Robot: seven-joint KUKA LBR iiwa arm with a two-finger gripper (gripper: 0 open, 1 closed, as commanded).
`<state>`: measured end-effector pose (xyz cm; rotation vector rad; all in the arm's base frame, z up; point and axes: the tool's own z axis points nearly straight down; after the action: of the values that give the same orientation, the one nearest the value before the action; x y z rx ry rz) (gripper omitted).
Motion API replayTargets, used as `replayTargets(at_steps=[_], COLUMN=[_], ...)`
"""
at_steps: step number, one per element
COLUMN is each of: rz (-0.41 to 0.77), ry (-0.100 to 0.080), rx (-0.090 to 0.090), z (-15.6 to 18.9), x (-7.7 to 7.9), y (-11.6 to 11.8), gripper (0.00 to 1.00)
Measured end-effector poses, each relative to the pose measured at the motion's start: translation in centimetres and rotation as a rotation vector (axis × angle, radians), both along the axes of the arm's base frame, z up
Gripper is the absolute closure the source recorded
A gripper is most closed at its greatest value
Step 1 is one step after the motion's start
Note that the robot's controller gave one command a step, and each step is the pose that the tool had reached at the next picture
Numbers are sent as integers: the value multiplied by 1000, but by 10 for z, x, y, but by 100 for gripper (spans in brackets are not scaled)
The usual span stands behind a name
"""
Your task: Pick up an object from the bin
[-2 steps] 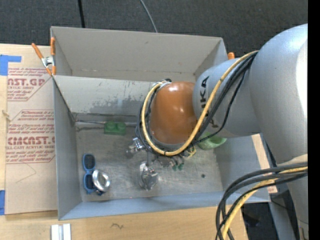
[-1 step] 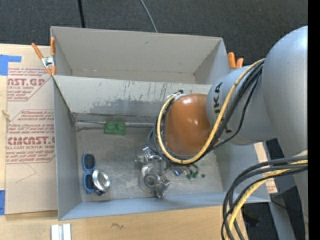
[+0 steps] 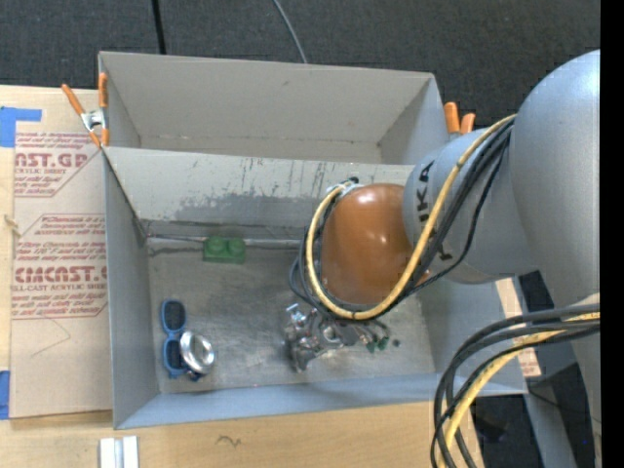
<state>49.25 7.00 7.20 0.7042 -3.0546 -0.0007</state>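
My gripper (image 3: 307, 341) is down near the bin floor at the front middle, just below the arm's orange cover. Its metal end sits low over the grey floor. I cannot make out anything held in it. Just to its right lies a small dark thing with green specks (image 3: 378, 339), partly hidden under the cover. A green flat block (image 3: 224, 251) rests against the back wall, well to the gripper's upper left. A blue plastic thing (image 3: 174, 316) with a shiny silver round piece (image 3: 198, 351) lies in the front left corner.
The arm and its cables cover the bin's right part. Bare grey floor stretches between the gripper and the blue thing on the left. The sloping bin walls rise close behind the green block and at the left.
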Motion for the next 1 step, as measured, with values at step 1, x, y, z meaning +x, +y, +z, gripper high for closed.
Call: replayTargets(at_steps=[1], rz=[133], ry=[5], rx=[-7], z=[0], x=[19], y=[26], gripper=[100])
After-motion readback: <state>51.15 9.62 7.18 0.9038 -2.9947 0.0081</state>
